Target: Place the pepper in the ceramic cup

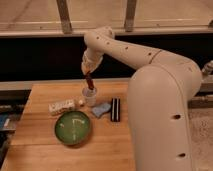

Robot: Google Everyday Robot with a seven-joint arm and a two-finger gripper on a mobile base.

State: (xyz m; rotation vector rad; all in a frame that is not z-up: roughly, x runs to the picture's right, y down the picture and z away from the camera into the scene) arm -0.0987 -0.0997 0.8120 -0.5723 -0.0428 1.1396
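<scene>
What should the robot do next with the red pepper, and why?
Probably lower it a little more, then let go. The gripper hangs right above the ceramic cup, and the pepper dangles from it with its tip at the cup's rim, so it looks lined up to drop inside.

A dark red-brown pepper (89, 81) hangs from the cream-white gripper (88, 71) above a pale white ceramic cup (89, 96) at the far side of a honey-toned wooden table (40, 150). Near the cup sit a green bowl (73, 128), a white packet with dark print (62, 106) to the left, a light blue cloth (100, 109) and a black rectangular block (115, 109) to the right.
</scene>
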